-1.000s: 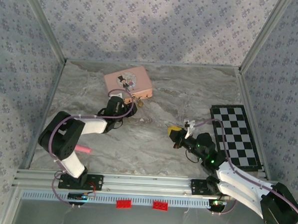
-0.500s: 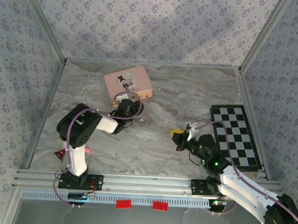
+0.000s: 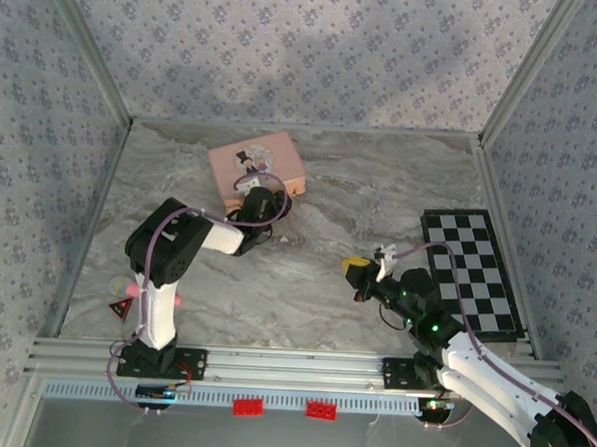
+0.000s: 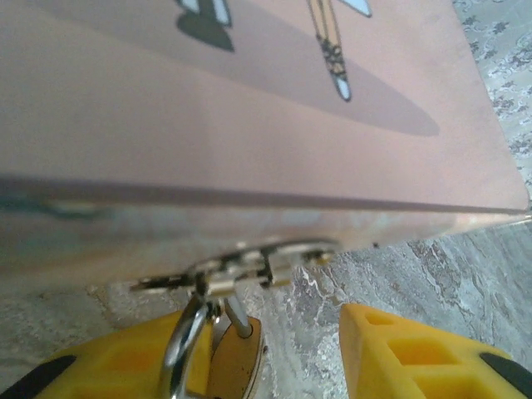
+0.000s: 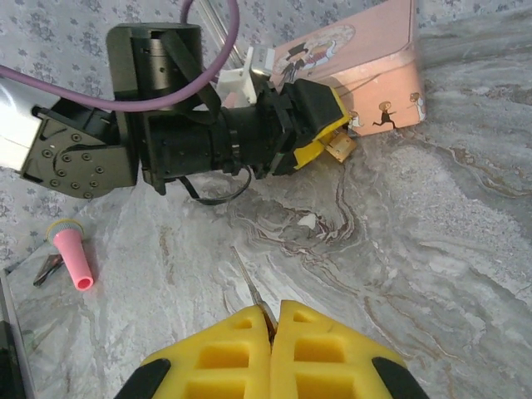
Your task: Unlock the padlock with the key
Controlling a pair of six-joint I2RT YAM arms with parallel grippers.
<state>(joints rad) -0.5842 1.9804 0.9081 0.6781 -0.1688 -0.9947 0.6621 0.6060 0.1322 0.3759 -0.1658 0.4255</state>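
My left gripper [image 4: 287,353] stands half open astride the padlock [image 4: 238,366], low in the frame, hanging locked from the pink box [image 4: 249,133]; right gripper [image 5: 273,320] pinches the key [image 5: 248,285], well apart, not yet inserted

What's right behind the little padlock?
Behind the padlock is the front wall of the pink box, with the metal clasp its shackle hangs from. The lid is shut, so the box's inside is hidden.
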